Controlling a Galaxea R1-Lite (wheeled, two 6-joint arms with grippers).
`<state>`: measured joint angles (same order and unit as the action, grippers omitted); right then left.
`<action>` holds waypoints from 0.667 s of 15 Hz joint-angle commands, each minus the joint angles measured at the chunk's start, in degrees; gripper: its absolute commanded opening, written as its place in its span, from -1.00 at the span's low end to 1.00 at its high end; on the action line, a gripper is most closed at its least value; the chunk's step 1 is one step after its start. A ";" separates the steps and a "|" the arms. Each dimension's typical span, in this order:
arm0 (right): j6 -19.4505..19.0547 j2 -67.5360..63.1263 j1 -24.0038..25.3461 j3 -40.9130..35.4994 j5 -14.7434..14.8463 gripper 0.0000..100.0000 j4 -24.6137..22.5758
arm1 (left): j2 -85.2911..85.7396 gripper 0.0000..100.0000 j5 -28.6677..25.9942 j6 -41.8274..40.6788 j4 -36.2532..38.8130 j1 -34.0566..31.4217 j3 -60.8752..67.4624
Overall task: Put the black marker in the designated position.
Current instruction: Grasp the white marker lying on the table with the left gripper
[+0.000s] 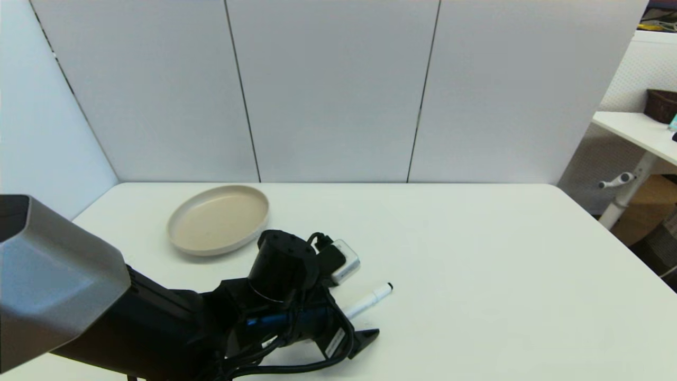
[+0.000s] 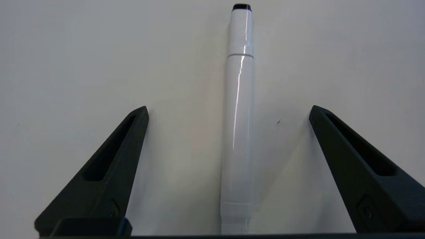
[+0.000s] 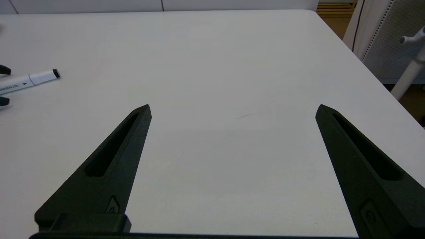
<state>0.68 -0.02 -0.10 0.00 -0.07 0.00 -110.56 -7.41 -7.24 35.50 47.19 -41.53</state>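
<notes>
The black marker (image 1: 370, 300), a slim white pen with a black tip, lies flat on the white table (image 1: 476, 264) right of the plate. My left gripper (image 1: 353, 313) is low over it and open. In the left wrist view the black marker (image 2: 238, 132) runs lengthwise between the two spread fingers of the left gripper (image 2: 229, 109), touching neither. The right gripper (image 3: 234, 107) hovers open over bare table, with the black marker (image 3: 30, 79) far off to its side. Nothing on the tabletop marks the designated position.
An empty beige plate (image 1: 174, 233) sits at the back left of the table. Grey wall panels close the far edge. Beyond the table's right edge stand a second white desk (image 1: 634, 132) and its leg.
</notes>
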 commanded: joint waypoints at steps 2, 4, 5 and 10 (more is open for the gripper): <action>0.02 0.02 0.01 0.00 -0.01 1.00 0.00 | -0.27 1.00 -0.06 -0.05 1.15 -0.08 0.58; 0.02 0.02 0.01 0.00 -0.01 1.00 0.00 | -0.19 1.00 -0.06 0.03 1.68 -0.17 0.84; 0.02 0.02 0.01 0.00 -0.01 1.00 0.00 | -0.10 1.00 -0.06 0.03 1.68 -0.17 0.93; 0.02 0.02 0.01 0.00 -0.01 1.00 0.00 | 0.25 -1.00 0.03 -0.14 1.33 -0.17 0.93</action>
<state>0.68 -0.02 -0.10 0.00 -0.07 0.00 -110.51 -7.35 -7.33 36.62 47.02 -40.62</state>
